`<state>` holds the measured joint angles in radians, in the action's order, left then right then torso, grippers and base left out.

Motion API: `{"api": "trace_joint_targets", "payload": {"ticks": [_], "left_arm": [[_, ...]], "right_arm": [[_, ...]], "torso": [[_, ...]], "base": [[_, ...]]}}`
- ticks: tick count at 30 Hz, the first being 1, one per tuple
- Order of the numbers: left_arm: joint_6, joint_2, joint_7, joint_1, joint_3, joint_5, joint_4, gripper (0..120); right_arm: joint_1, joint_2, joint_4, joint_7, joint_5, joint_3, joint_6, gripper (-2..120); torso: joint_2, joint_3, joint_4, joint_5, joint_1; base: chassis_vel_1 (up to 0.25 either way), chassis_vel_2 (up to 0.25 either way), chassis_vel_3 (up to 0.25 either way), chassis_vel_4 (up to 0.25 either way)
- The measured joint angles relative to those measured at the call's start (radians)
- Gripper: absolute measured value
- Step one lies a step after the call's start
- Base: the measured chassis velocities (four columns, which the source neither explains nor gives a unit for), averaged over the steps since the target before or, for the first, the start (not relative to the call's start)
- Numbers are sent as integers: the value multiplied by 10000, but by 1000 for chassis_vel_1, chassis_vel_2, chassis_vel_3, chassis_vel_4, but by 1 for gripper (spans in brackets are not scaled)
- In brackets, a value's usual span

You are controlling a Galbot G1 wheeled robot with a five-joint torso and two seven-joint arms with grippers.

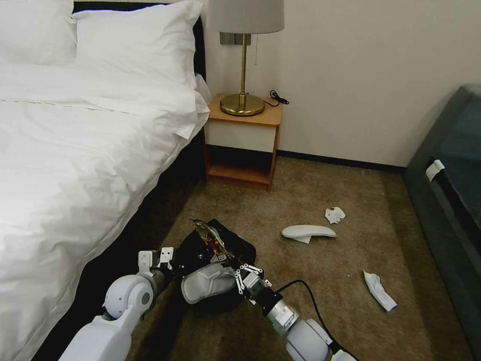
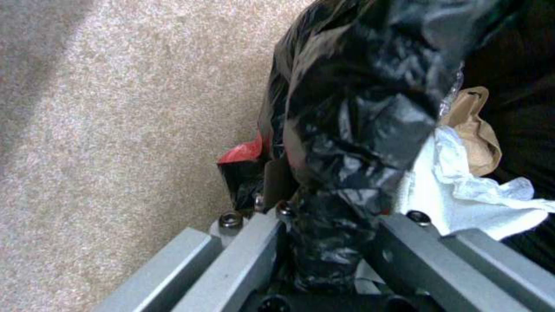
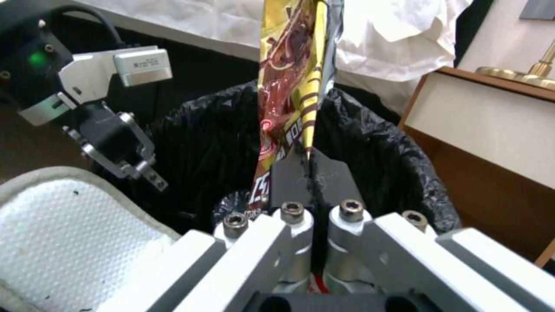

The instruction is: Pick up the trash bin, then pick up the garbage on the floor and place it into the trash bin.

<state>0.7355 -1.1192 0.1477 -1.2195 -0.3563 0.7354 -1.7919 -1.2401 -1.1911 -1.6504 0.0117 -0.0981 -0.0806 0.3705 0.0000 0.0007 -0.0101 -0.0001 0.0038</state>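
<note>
Your left tool is gripping the rim of the trash bin, its fingers closed on the crinkly black liner, and is holding the bin beside the near edge of the bed, above the carpeted floor. Your right tool is positioned over the bin's mouth, its fingers pressed together on the lower end of the gold snack wrapper, which is standing upright between them. A white slipper is lying across the near rim of the bin, touching your right tool. Inside the bin, white tissue and brown paper are sitting together, and a red packet is showing against the liner's outer side.

On the open floor, toward the dark sofa, a second white slipper is lying flat; a crumpled tissue is resting just beyond it, and another tissue is lying well apart, nearer the sofa. The nightstand is standing at the bed's head corner.
</note>
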Motion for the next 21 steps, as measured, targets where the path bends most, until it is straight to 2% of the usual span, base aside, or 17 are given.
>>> {"api": "trace_joint_targets", "payload": {"ticks": [21], "left_arm": [[3,-63,68,-99,-63,147,-180,0]], "right_arm": [[97,-139,577,-68,-81,5,148,0]], "torso": [[0,0,-1,1,1]], "base": [[0,0,0,0]]}}
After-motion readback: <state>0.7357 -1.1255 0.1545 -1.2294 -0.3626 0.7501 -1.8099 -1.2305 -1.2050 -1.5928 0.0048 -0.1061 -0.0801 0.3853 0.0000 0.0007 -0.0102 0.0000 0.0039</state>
